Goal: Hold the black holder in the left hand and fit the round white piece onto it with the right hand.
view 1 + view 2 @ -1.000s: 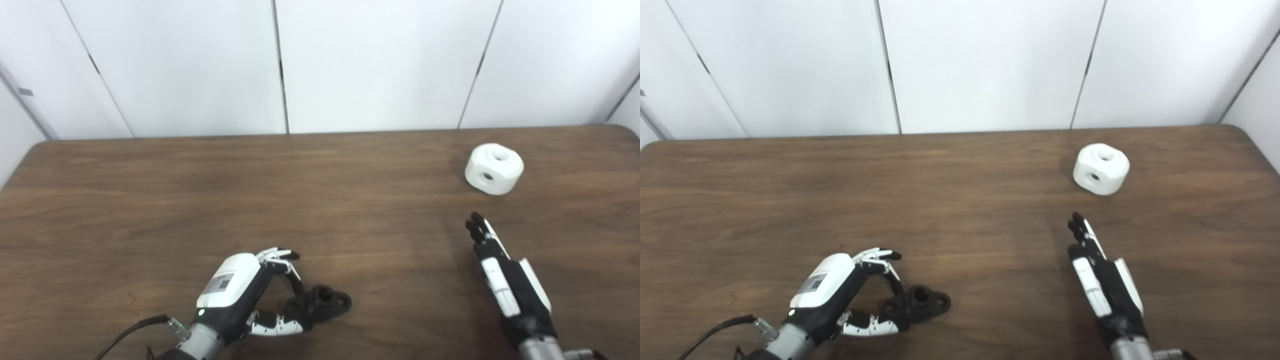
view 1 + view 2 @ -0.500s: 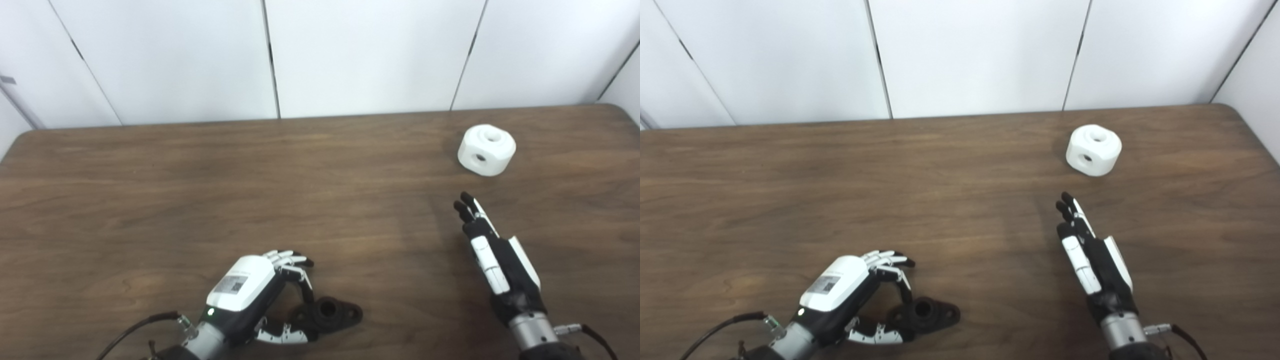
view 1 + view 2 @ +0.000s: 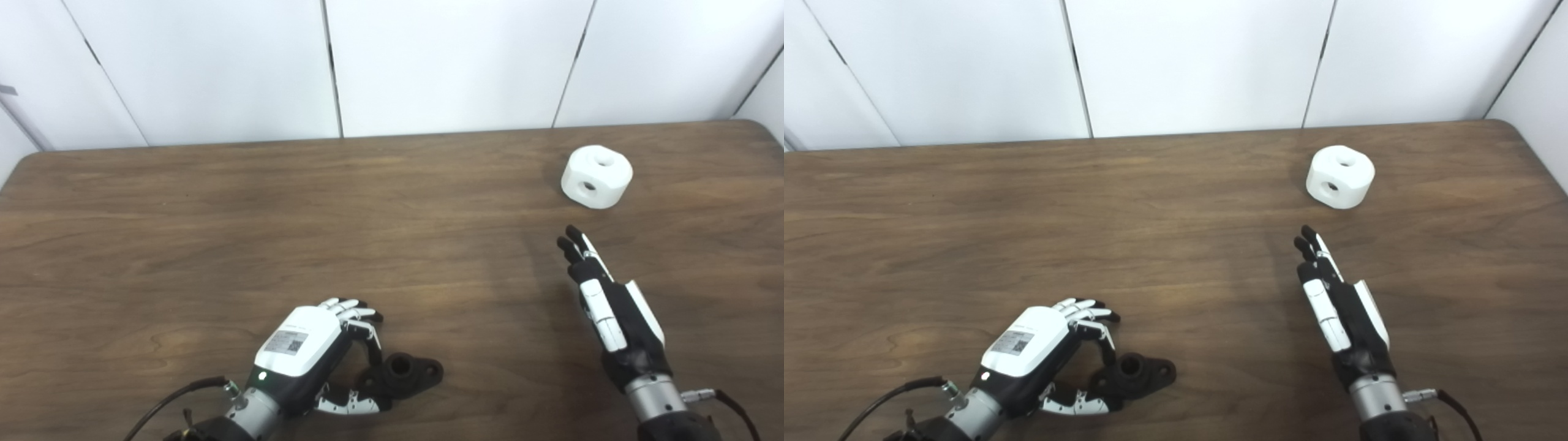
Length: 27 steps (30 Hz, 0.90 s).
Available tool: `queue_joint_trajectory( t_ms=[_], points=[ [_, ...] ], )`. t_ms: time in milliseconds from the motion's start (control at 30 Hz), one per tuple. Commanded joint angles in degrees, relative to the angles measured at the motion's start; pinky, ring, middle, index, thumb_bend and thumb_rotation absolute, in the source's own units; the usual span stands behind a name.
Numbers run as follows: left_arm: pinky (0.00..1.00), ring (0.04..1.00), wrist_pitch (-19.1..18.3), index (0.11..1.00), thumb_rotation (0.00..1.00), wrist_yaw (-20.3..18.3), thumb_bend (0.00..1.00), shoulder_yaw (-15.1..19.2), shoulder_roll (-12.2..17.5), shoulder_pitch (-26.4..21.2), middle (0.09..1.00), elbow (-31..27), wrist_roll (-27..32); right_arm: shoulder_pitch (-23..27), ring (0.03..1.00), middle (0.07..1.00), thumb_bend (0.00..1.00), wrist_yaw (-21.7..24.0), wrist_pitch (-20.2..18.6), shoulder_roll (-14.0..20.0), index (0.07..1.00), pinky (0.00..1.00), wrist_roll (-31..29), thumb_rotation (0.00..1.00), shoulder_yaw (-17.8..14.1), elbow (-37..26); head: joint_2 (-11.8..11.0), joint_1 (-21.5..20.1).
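Apparently gripped by left hand (image 3: 306, 352) fingers: black holder (image 3: 404, 373), flanged; right hand (image 3: 603, 300) flat.

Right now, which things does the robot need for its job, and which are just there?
For the job:
- black holder, lying on the table with the left hand curled around its end
- round white piece, standing alone farther back
- right hand, open, short of the white piece

Just there:
- wooden table
- white wall panels

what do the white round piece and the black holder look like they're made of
White round piece: likely plastic, perhaps 3D-printed; matte, evenly white, soft-edged with round holes. Black holder: probably matte plastic too, dull with no metallic glint, though coated metal can't be ruled out.
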<state>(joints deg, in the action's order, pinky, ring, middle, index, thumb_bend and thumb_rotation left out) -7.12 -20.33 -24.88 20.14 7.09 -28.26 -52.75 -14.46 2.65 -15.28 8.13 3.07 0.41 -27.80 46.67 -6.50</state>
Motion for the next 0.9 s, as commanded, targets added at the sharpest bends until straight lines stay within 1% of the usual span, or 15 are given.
queue_joint_trajectory(
  t_ms=[0,100,200,367,433,467,533,600,633,733,800,867],
  points=[
    [0.92,0.898,-0.36,0.490,0.05,-1.58,0.51,0.22,0.20,0.60,0.827,1.13,-2.87,0.76,0.993,0.960,0.59,0.04,1.06,-0.59,0.976,1.00,-0.82,0.97,-0.47,-2.16,0.07,-0.04],
    [0.91,0.891,0.29,0.490,0.05,-1.02,0.51,0.51,-0.26,0.71,0.821,1.50,-3.07,0.74,0.993,0.958,0.59,0.00,1.68,-0.32,0.972,1.00,-0.90,0.96,-0.72,-1.82,-0.04,-0.09],
    [0.92,0.894,0.19,0.490,0.05,-1.88,0.51,0.77,-0.80,0.69,0.824,1.43,-3.82,0.73,0.985,0.952,0.58,-0.19,2.71,-0.18,0.968,1.00,-0.96,0.97,-1.11,-1.32,-0.21,-0.26],
    [0.91,0.888,0.86,0.490,0.05,-1.39,0.51,1.26,-1.44,0.86,0.820,2.07,-3.99,1.29,0.994,0.952,0.60,-0.80,2.70,-0.06,0.969,1.00,-2.21,0.97,-3.22,-1.40,-0.80,-1.43],
    [0.91,0.890,0.82,0.490,0.05,-1.57,0.51,1.45,-1.64,0.92,0.821,2.15,-4.16,1.79,0.993,0.953,0.60,-1.15,1.77,-0.14,0.963,1.00,-2.60,0.94,-4.26,-1.86,-0.80,-1.43],
    [0.91,0.893,0.80,0.490,0.05,-1.49,0.51,1.57,-1.78,0.94,0.822,2.37,-4.18,2.20,0.995,0.951,0.62,-1.45,1.26,-0.17,0.958,1.00,-2.63,0.90,-4.82,-2.07,-1.22,-2.52],
    [0.92,0.896,0.87,0.490,0.05,-1.26,0.51,1.79,-1.97,0.96,0.822,2.76,-4.21,2.88,0.996,0.949,0.63,-1.76,0.60,-0.19,0.955,1.00,-3.09,0.85,-5.85,-2.54,-1.46,-3.09],
    [0.91,0.896,1.15,0.490,0.05,-0.74,0.51,2.05,-2.08,0.99,0.821,3.19,-4.30,3.49,0.997,0.963,0.59,-1.89,0.11,0.05,0.968,1.00,-3.62,0.75,-6.75,-3.08,-1.54,-3.49],
    [0.91,0.895,1.24,0.490,0.05,-0.42,0.51,2.24,-2.16,1.04,0.820,3.38,-4.17,3.86,0.998,0.967,0.58,-2.00,-0.64,0.31,0.972,1.00,-3.47,0.72,-7.15,-3.48,-1.62,-3.64],
    [0.91,0.894,1.79,0.490,0.05,0.34,0.51,2.86,-2.17,1.08,0.818,3.99,-3.46,4.97,0.994,0.977,0.60,-2.93,-3.77,0.95,0.984,0.99,-0.04,0.68,-7.50,-4.59,-2.08,-4.66],
    [0.90,0.890,2.64,0.490,0.05,0.91,0.51,3.49,-1.88,0.98,0.815,4.56,-2.85,6.47,0.973,0.961,0.62,-3.62,-7.09,1.86,0.969,0.97,4.66,0.66,-6.95,-5.34,-2.35,-5.79],
    [0.91,0.890,3.24,0.490,0.05,1.24,0.51,4.09,-1.59,0.93,0.815,4.99,-2.39,8.16,0.962,0.951,0.64,-3.52,-9.47,3.54,0.968,0.96,9.67,0.66,-6.12,-5.44,-2.80,-7.62]
  ],
)
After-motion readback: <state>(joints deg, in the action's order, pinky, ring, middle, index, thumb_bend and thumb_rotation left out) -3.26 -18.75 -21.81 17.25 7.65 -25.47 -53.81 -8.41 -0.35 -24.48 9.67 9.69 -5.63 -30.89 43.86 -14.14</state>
